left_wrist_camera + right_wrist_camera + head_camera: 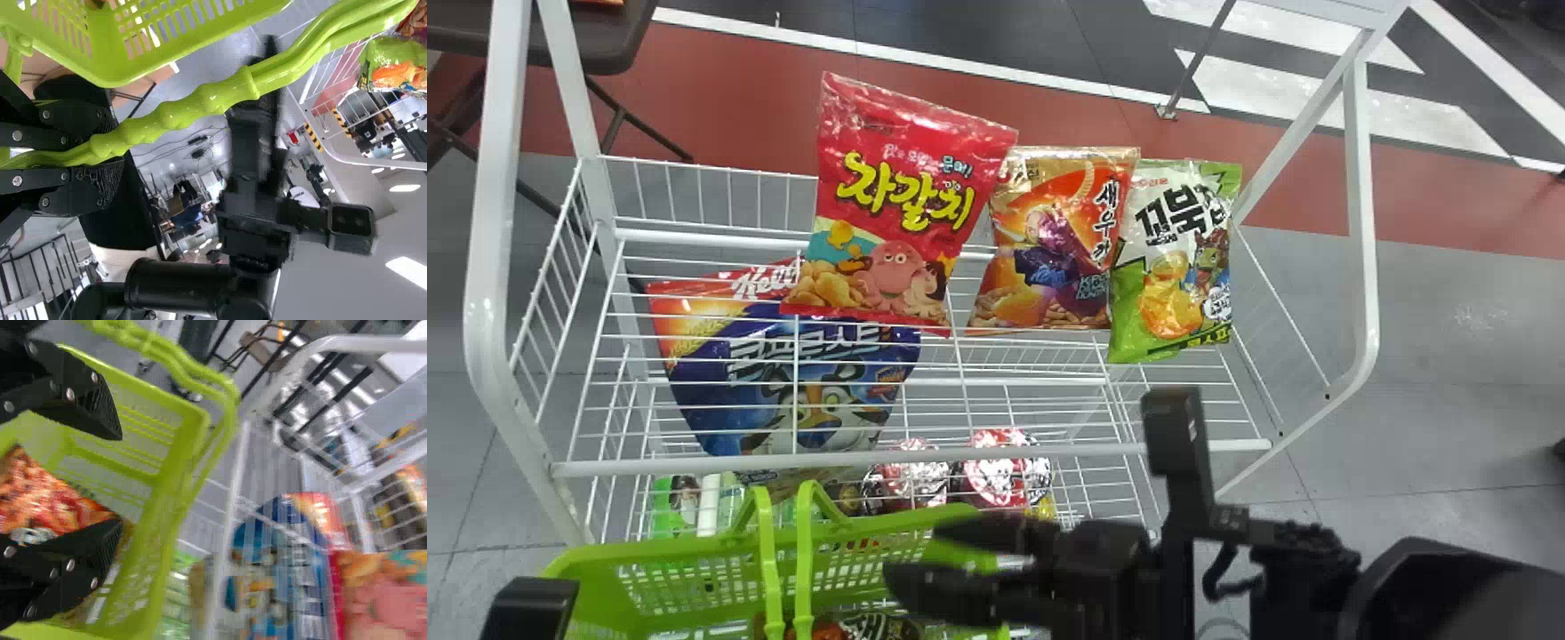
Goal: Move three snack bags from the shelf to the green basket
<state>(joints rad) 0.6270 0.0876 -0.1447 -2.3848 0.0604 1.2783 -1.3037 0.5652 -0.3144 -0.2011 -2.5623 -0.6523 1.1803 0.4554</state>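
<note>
Inside the green basket (pixel 649 547), at 7 o'clock from my right hand (pixel 916 556), lies one snack bag (pixel 880 625), mottled orange and red in the right wrist view. My right hand is just above it at the basket's mouth, its two fingers spread wide apart and gripping nothing; from the wrist it looks down past the bag, one finger overlapping it in sight. Whether they touch, I cannot tell.

Straight off at 12 o'clock, on the white wire shelf (pixel 827 460), is a red snack bag (pixel 907 213). Beside it at 1 o'clock sits an orange one (pixel 1049 258), and next along, between 1 and 2 o'clock, a green-and-white one (pixel 1174 267).

At 11 o'clock, seen through the wires, is a blue cereal pouch (pixel 783 382). Two round red-and-white packs (pixel 996 471) lie below the shelf's front bar.

My left hand (pixel 529 609) is near 8 o'clock, at the basket's side, its fingers clamped around the green handles (pixel 233 90).
</note>
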